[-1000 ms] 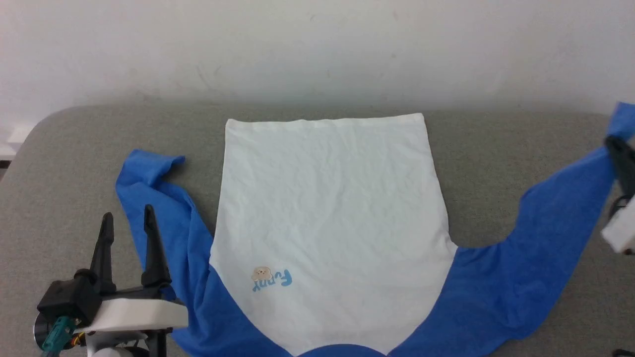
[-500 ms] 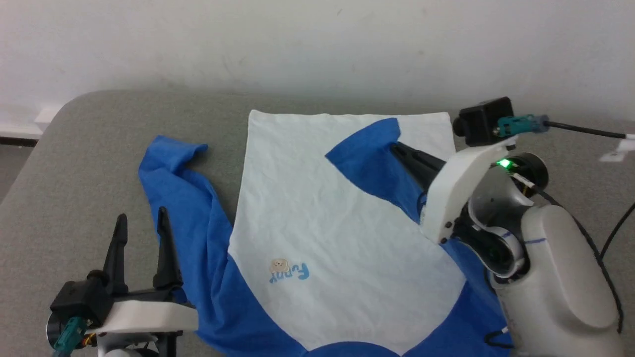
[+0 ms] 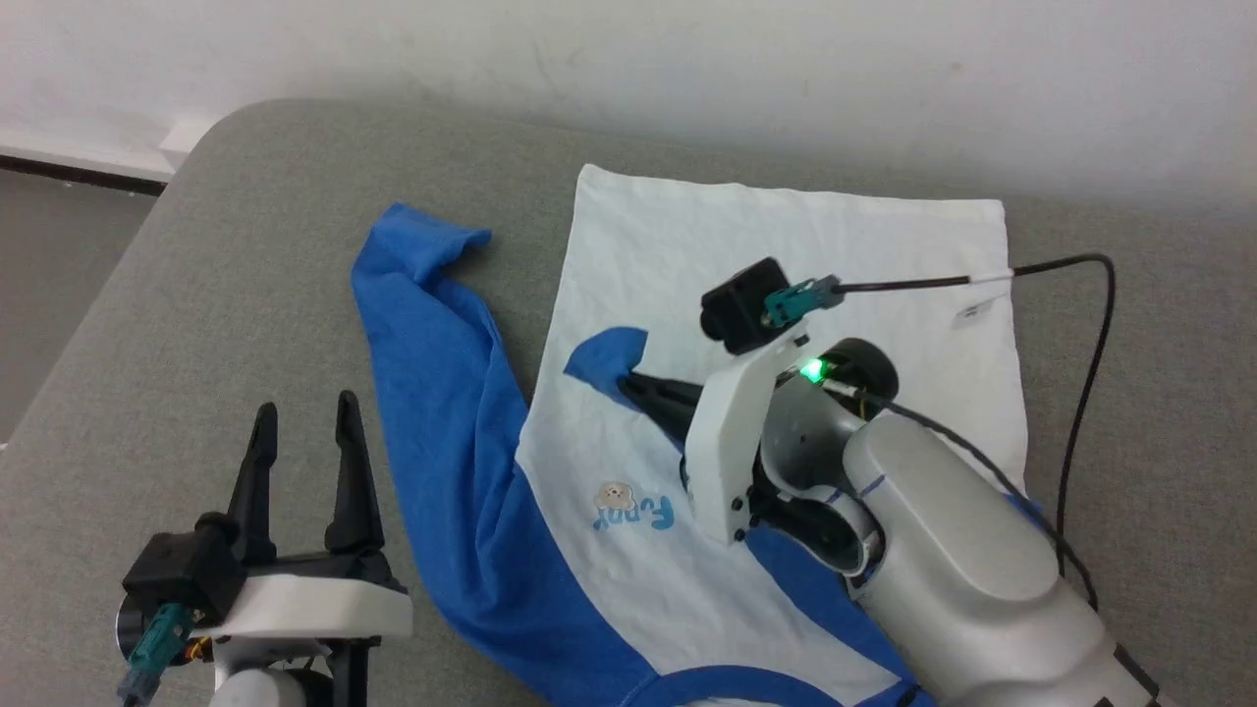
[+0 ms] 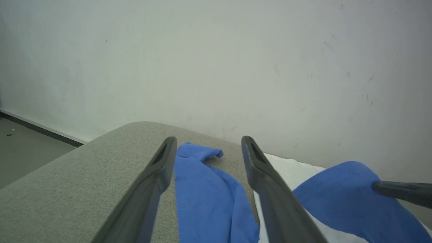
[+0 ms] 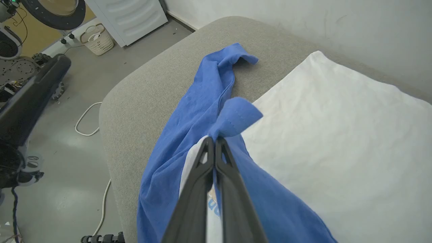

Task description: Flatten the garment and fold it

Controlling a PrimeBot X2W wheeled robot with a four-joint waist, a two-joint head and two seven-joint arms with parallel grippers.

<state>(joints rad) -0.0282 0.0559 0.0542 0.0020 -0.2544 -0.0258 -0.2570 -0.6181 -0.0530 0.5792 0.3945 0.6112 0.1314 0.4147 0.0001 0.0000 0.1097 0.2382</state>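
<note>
The garment lies chest-up on the grey table, white body spread out, with the bear print and "Funny" lettering near me. Its blue left sleeve lies bunched along the body's left side. My right gripper is shut on the cuff of the blue right sleeve, which is drawn across the white body. In the right wrist view the closed right gripper pinches that cuff. My left gripper stands open at the lower left, beside the left sleeve, nothing between its fingers.
The padded grey table has a rounded left corner with floor beyond it, and a white wall runs behind. A black cable arcs over the garment's right side. The right wrist view shows a laundry basket and a white cord on the floor.
My right gripper has carried the right sleeve from the far right across the white body toward the left. The head camera has also shifted. The left gripper has stayed open in place.
</note>
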